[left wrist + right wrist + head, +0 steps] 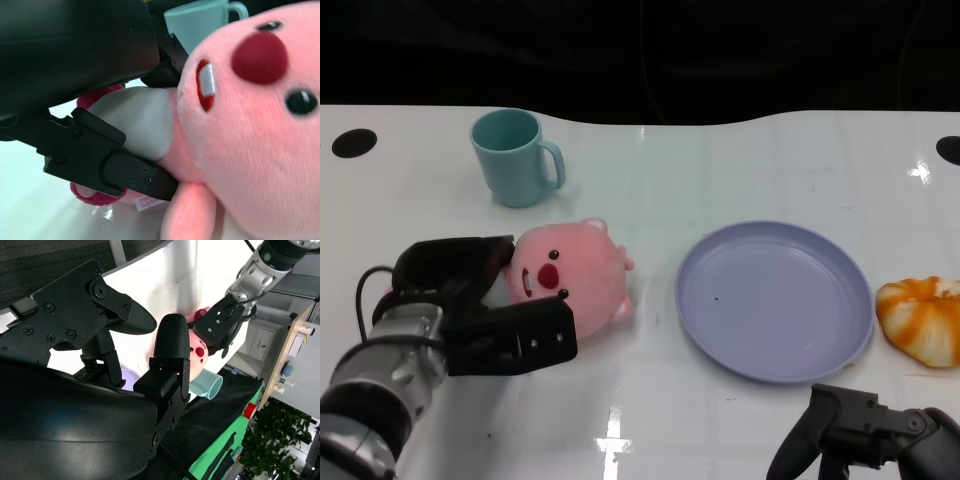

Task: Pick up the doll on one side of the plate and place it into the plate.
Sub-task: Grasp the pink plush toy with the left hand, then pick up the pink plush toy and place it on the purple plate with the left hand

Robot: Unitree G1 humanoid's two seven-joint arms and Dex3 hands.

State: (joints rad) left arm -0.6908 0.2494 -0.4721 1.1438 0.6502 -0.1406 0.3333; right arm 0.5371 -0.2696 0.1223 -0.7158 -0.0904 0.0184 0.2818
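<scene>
Right hand low and partly cut off, fingers apart, holding nothing.
Left hand hugs the soft, fuzzy pink doll beside the smooth round plate; its belly is hidden.

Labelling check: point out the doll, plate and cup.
doll (575,275), head view, on its pink face.
plate (770,300), head view, on its bare floor.
cup (512,160), head view, on its outer wall.

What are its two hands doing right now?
Left hand: fingers closed around the pink doll, gripping it.
Right hand: holding nothing, fingers apart, open.
</scene>
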